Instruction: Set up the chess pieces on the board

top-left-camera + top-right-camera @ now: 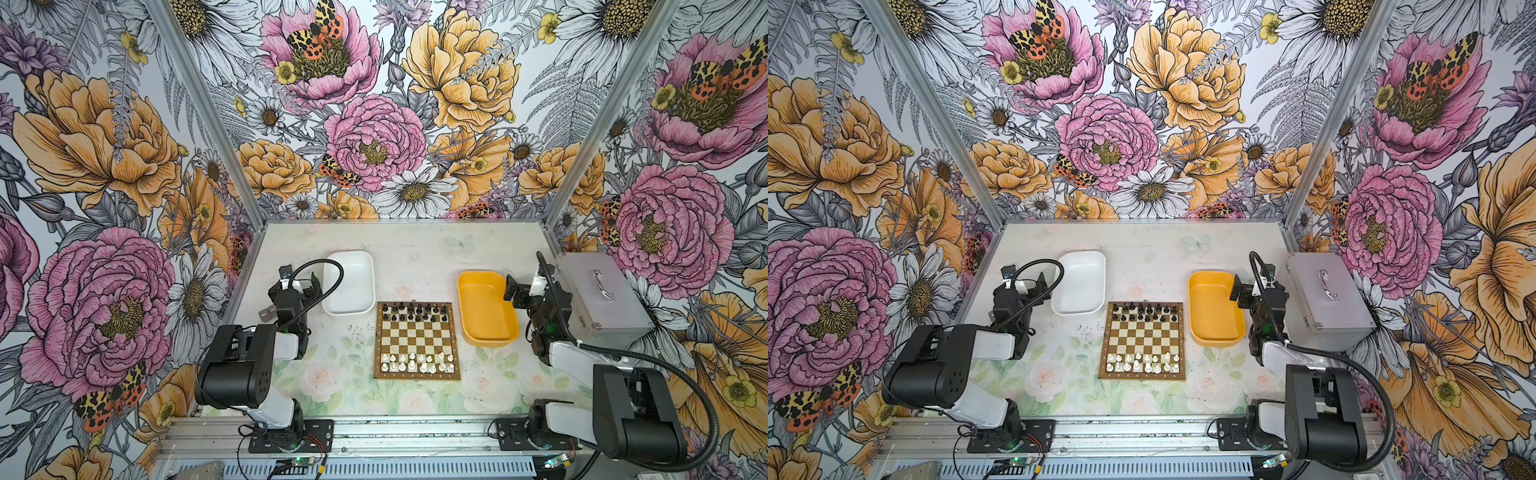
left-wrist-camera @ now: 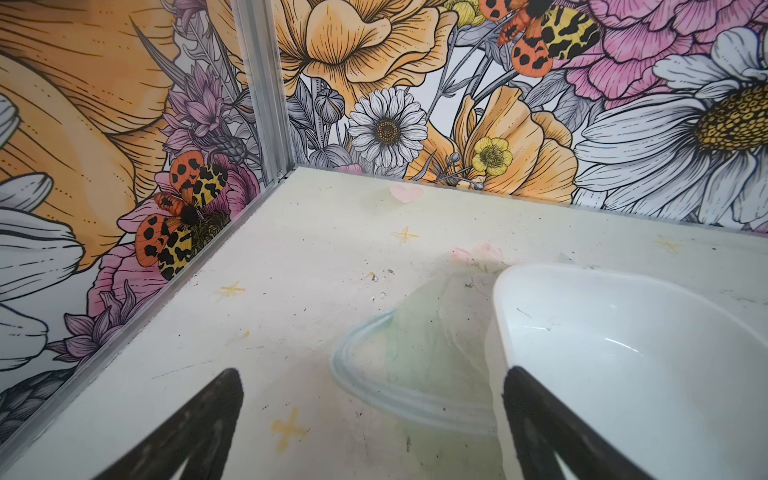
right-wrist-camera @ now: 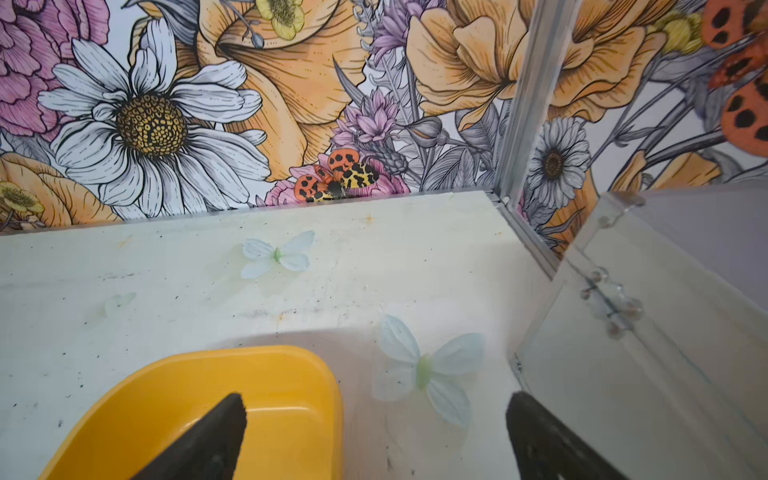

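The board (image 1: 417,337) (image 1: 1142,338), brown and cream checks in a wooden border, lies mid-table in both top views. Black chess pieces (image 1: 415,311) fill its two far rows and white chess pieces (image 1: 417,362) its two near rows. My left gripper (image 1: 303,286) (image 2: 374,374) hangs open beside the white tray's left edge, with nothing between its fingers. Open as well, my right gripper (image 1: 524,287) (image 3: 376,397) hovers at the yellow tray's far right corner, holding nothing. Neither wrist view shows the board.
An empty white tray (image 1: 349,282) (image 2: 623,353) stands far left of the board. An empty yellow tray (image 1: 486,309) (image 3: 199,399) sits to its right. A shut metal case (image 1: 602,295) (image 3: 665,332) stands against the right wall. Floral walls enclose three sides.
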Controlling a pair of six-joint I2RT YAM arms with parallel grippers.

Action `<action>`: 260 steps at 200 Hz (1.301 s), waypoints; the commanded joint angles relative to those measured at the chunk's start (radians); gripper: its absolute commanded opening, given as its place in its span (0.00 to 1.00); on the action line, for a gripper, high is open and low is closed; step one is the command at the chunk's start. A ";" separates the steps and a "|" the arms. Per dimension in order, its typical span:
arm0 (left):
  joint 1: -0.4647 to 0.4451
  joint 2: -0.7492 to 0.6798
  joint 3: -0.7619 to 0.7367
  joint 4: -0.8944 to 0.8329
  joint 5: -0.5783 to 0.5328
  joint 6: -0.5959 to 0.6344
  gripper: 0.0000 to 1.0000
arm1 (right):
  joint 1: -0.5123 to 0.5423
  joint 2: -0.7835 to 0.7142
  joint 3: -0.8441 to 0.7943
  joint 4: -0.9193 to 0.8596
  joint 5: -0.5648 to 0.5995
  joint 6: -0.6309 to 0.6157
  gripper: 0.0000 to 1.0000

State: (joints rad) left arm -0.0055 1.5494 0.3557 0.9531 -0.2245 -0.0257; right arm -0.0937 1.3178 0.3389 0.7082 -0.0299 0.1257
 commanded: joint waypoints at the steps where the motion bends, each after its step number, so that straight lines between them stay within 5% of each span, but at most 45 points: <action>1: -0.002 0.001 0.013 0.004 0.004 0.013 0.99 | 0.005 0.107 -0.008 0.179 0.040 0.009 1.00; 31: -0.002 0.001 0.012 0.004 0.004 0.013 0.99 | 0.019 0.230 -0.003 0.290 0.042 -0.004 1.00; 75: -0.002 0.001 0.012 0.004 0.004 0.012 0.99 | 0.023 0.217 0.044 0.171 0.015 -0.019 1.00; 260: -0.007 0.000 0.011 0.009 -0.005 0.014 0.99 | 0.048 0.218 0.052 0.156 0.059 -0.037 1.00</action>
State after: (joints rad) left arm -0.0067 1.5494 0.3557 0.9531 -0.2245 -0.0254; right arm -0.0517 1.5391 0.3660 0.8639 0.0120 0.1028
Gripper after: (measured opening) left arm 0.989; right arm 0.995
